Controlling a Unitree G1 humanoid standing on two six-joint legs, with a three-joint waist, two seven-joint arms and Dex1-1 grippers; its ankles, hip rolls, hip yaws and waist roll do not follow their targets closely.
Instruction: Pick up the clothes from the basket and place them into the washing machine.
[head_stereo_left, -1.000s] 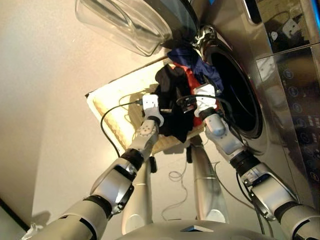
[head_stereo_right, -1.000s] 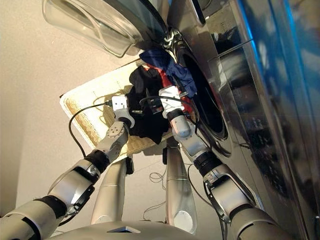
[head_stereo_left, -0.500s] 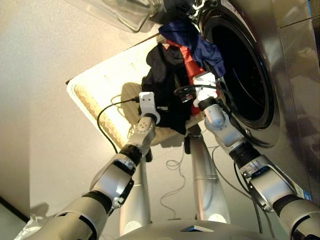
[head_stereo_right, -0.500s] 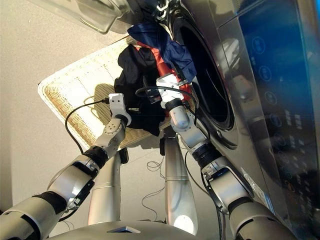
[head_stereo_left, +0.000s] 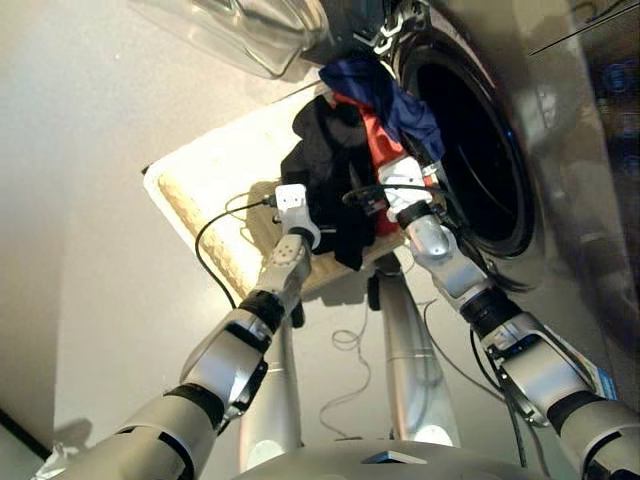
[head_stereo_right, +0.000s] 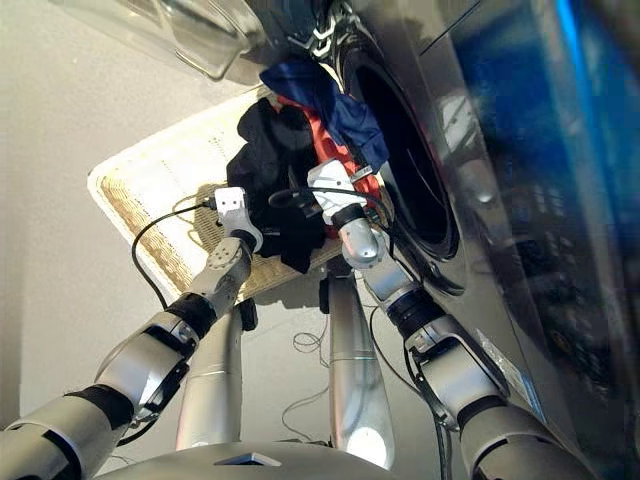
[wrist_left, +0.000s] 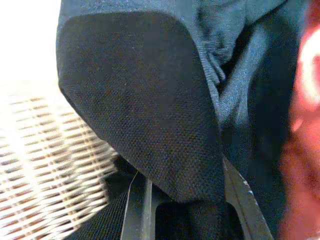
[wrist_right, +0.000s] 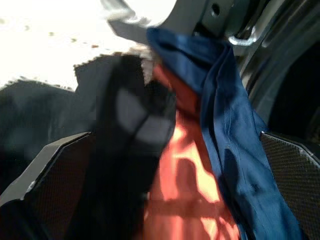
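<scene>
Clothes (head_stereo_left: 345, 165) bunched between left claw (head_stereo_left: 300, 205), right claw (head_stereo_left: 385, 195), above basket (head_stereo_left: 215, 185)

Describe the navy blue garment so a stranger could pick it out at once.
Start at the washing machine and its dark round opening. At that opening's rim hangs a bunch of clothes; the navy blue garment is its topmost piece, nearest the opening. Beside it lie an orange-red garment and a black garment.

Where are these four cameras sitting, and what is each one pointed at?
Left and right eye views: on the head, looking down over both arms at the clothes, basket and washing machine.
Left wrist view: on the left arm, facing black cloth over the basket weave; dark finger parts show.
Right wrist view: on the right arm, facing the clothes near the drum opening; two black fingers show.
Shared: all see the clothes.
</scene>
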